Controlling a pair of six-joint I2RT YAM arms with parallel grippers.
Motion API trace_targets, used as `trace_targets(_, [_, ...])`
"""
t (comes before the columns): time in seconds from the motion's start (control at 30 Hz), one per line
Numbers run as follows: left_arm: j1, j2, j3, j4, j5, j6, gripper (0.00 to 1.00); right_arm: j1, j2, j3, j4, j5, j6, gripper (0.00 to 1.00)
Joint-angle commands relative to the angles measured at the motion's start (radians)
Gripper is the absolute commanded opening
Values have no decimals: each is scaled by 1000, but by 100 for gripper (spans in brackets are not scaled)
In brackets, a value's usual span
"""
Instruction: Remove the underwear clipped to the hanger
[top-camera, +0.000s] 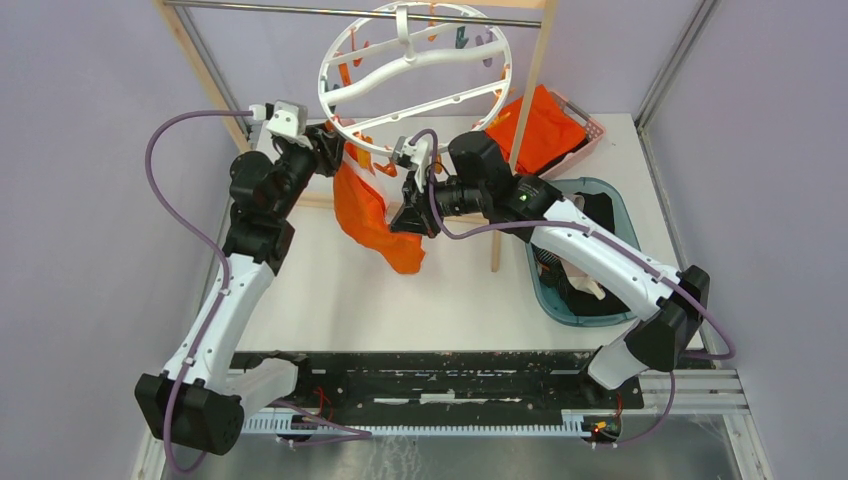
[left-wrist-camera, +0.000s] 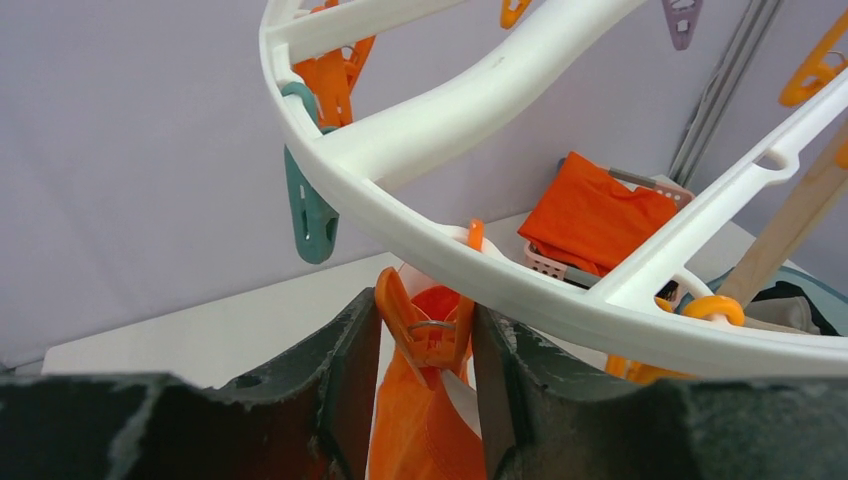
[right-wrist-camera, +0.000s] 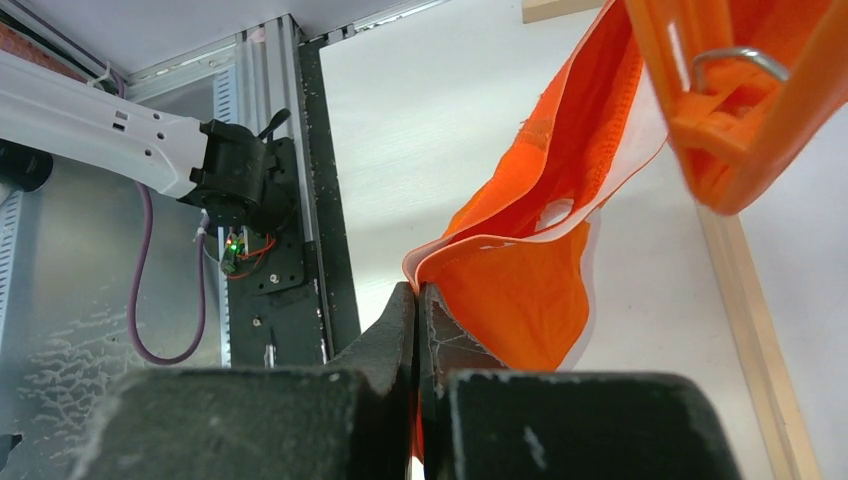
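Note:
The bright orange underwear (top-camera: 378, 222) with white trim hangs from an orange peg (left-wrist-camera: 428, 325) under the white ring hanger (top-camera: 415, 70). My left gripper (top-camera: 335, 150) has its two fingers pressed on either side of that peg, squeezing its handles; the underwear (left-wrist-camera: 425, 430) hangs below between the fingers. My right gripper (top-camera: 412, 215) is shut on the underwear's trimmed edge (right-wrist-camera: 520, 270), pinched between its fingertips (right-wrist-camera: 418, 300). Another orange peg (right-wrist-camera: 745, 90) hangs close by at the top right of the right wrist view. The black and beige-grey garments lie in the teal basin (top-camera: 625, 225).
A wooden-post frame (top-camera: 528, 95) with a metal bar carries the hanger. A pink basket with a folded orange cloth (top-camera: 540, 125) stands at the back right. A teal peg (left-wrist-camera: 312, 215) hangs from the ring's left side.

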Motion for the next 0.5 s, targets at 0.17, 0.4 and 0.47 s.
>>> trace_targets(0.17, [3, -39, -30, 108, 37, -46, 33, 3, -37, -21, 53, 12, -21, 1])
trace_targets(0.4, [3, -39, -60, 125, 61, -83, 31, 3, -43, -35, 43, 18, -49, 1])
trace_targets(0.47, [3, -44, -68, 119, 54, -63, 40, 3, -58, -34, 24, 39, -87, 1])
